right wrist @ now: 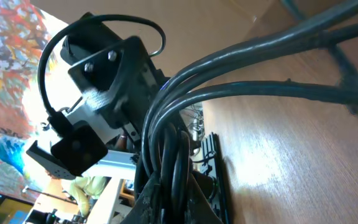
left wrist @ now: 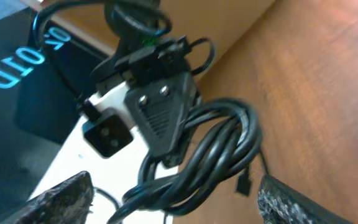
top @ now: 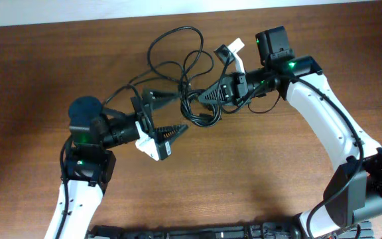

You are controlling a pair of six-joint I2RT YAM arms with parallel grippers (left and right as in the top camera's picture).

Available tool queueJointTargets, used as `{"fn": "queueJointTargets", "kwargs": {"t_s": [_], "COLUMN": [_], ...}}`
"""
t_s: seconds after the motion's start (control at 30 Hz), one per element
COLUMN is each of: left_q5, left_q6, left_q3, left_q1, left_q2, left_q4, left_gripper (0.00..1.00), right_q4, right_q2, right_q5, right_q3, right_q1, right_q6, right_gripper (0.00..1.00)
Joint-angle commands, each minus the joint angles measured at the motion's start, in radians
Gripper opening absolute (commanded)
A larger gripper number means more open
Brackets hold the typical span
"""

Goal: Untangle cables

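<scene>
Cables [top: 201,116] are the whole job here, and we start where they are held. The right claw [top: 204,97] is pressed together on a thick bunch of several strands, which run out from between its tips in its own wrist view. The left claw [top: 180,113] faces it from the other side with its jaws spread wide. In the left wrist view its pads [left wrist: 61,199] stand well apart, with the doubled-over bunch hanging between them and neither pad touching it.

Outward from that pinch, the cables hang above the middle of the counter [top: 257,172], between the two arms. The tight part lies just beside the right claw. The rest runs off in open loops toward the far edge. The bunch hangs well clear of the wood.

We judge the step in hand to be the second grasp: one side is anchored and the other is lining up to take hold. The knot itself looks untouched, so the task seems early.

The next move calls for the left claw to close on one or two strands, not the whole bunch, a little away from the right claw's hold. Then we would draw the arms apart slowly, so the loops slip free and do not tighten.
</scene>
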Motion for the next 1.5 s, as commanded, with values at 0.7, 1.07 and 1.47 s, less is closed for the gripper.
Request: {"fn": "queueJointTargets", "kwargs": {"t_s": [0.7, 1.07, 1.47], "left_q5": [-0.141, -0.213, -0.261], "left_q6": [0.008, 0.008, 0.008], "left_q3": [0.001, 0.001, 0.001], "left_q1": [-0.052, -0.109, -0.109], "left_q2": [-0.006, -0.002, -0.002], "left_q4": [-0.203, -0.106, -0.087], "left_gripper": [0.41, 0.12, 0.00], "right_q4": [-0.001, -0.001, 0.004], "right_q2": [-0.030, -0.030, -0.030], "right_q5": [-0.057, -0.057, -0.038], "right_q3": [0.009, 0.009, 0.009], "right_q1": [0.057, 0.102, 0.094], "right_q6": [-0.008, -0.008, -0.008], "right_gripper": [0.04, 0.04, 0.55]}}
